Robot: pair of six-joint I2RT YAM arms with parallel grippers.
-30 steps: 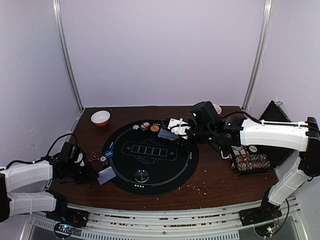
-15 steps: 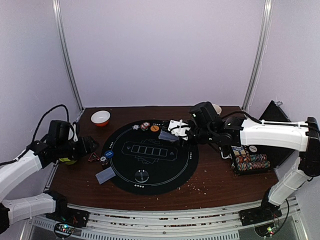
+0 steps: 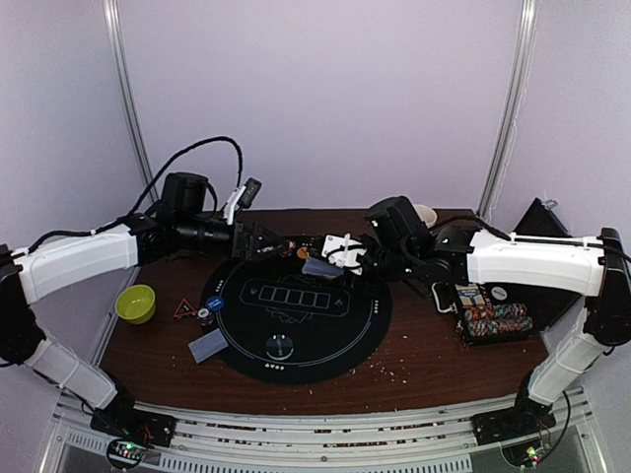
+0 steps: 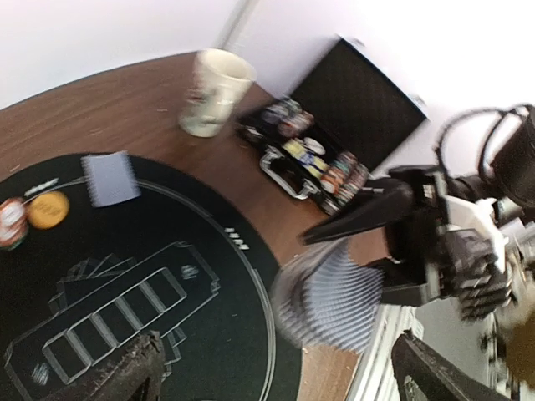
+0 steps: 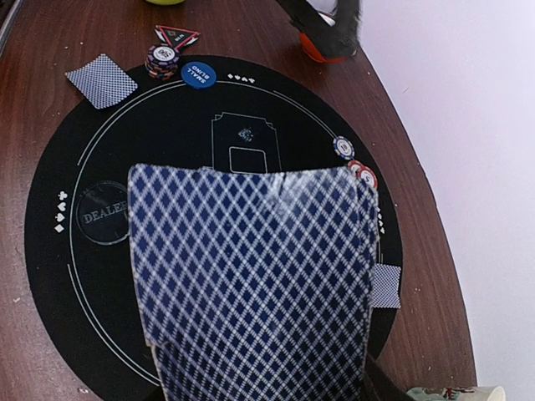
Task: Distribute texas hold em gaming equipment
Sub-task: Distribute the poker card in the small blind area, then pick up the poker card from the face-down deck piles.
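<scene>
One card deck (image 3: 317, 266) sits clamped in the right end effector (image 3: 340, 251) above the far edge of the mat (image 3: 296, 340) — just right of the left end effector (image 3: 268, 239), which gapes wide and empty.

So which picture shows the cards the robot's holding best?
The right wrist view: the held cards fill it, diamond backs sharp. The top view shows them small in the right gripper; the left wrist view shows a blur.

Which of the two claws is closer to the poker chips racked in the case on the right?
The right one. The right gripper, shut on a stack of cards, hangs left of the poker chips; the left gripper, open, is farther left, beyond it.
</scene>
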